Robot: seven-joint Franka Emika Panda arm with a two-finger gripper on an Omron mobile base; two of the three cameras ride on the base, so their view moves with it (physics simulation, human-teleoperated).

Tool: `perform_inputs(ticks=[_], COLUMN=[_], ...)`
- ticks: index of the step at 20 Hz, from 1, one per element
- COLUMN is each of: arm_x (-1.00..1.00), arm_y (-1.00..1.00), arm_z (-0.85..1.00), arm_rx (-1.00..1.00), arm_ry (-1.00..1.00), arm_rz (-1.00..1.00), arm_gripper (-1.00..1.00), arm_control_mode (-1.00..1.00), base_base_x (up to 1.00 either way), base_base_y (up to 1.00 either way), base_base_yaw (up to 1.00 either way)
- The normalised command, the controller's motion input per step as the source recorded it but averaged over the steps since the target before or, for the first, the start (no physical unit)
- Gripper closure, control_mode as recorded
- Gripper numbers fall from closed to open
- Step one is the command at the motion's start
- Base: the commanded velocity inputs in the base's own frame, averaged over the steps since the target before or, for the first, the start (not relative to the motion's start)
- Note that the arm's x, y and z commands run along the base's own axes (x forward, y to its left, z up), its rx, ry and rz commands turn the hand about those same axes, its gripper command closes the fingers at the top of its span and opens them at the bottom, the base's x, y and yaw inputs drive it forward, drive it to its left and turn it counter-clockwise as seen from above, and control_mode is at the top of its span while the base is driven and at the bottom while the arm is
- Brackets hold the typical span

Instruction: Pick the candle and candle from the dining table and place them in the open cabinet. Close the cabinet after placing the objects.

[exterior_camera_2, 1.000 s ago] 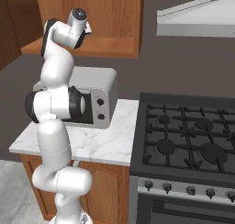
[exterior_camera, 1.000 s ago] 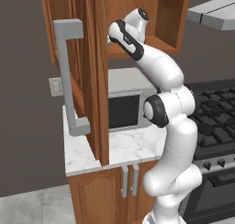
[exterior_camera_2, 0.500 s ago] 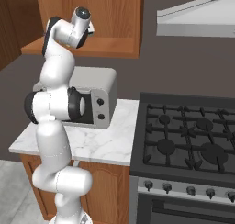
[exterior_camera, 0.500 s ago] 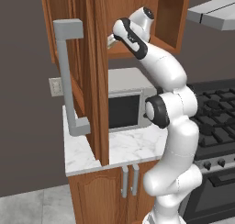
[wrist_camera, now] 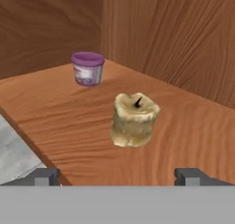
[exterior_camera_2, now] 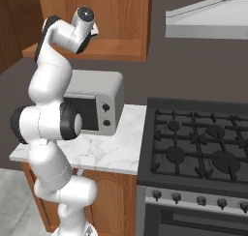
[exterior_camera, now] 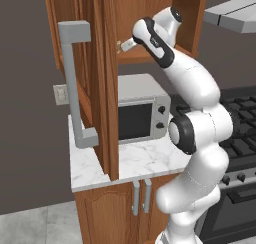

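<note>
On the wooden shelf of the cabinet (wrist_camera: 183, 58), seen in the hand view: short stubby candle (wrist_camera: 134, 120), upright, dark wick on top, standing free and untouched. Behind it toward the back corner, apart from it, a small purple cup (wrist_camera: 87, 68) with a pale label. At the bottom of that view, two dark fingertips (wrist_camera: 46, 176) of the claw (wrist_camera: 118, 177), spread wide, nothing between them, well short of the candle and either side of it. In the left base view, claw (exterior_camera: 125, 45) raised to the open cabinet (exterior_camera: 150, 18), at the front edge of the shelf; cabinet door (exterior_camera: 95, 78) swung open toward the camera, long grey bar handle (exterior_camera: 74, 83) on its face. Below the cabinet, a silver microwave (exterior_camera: 137, 113) on the small marble bench (exterior_camera: 130, 163). To the right, in the right base view, black gas stove (exterior_camera_2: 198, 143) beside the bench, grey range hood (exterior_camera_2: 208, 22) above it.
</note>
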Motion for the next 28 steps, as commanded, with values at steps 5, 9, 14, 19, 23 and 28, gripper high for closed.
perform_inputs(ticks=[5, 9, 14, 19, 23, 28], arm_x=[-0.82, -0.96, -1.00, -1.00, -0.99, -0.74], arm_y=[-0.11, -0.14, -0.16, -0.22, -0.23, -0.20], arm_z=[-0.01, 0.00, 0.00, 0.00, -0.14, -0.41], arm_rx=[0.02, 0.03, 0.06, 0.03, 0.00, 0.00], arm_ry=[-0.13, -0.14, -0.12, -0.03, 0.00, 0.03], arm_rz=[0.00, 0.00, 0.00, 0.00, 0.00, 0.00], arm_gripper=[-1.00, -1.00, -1.00, -1.00, -1.00, -1.00], arm_control_mode=[-1.00, -1.00, -1.00, -1.00, -1.00, -1.00], base_base_x=[0.00, 0.00, 0.00, 0.00, 0.00, 0.00], base_base_y=[0.00, 0.00, 0.00, 0.00, 0.00, 0.00], base_base_yaw=[0.00, 0.00, 0.00, 0.00, 0.00, 0.00])
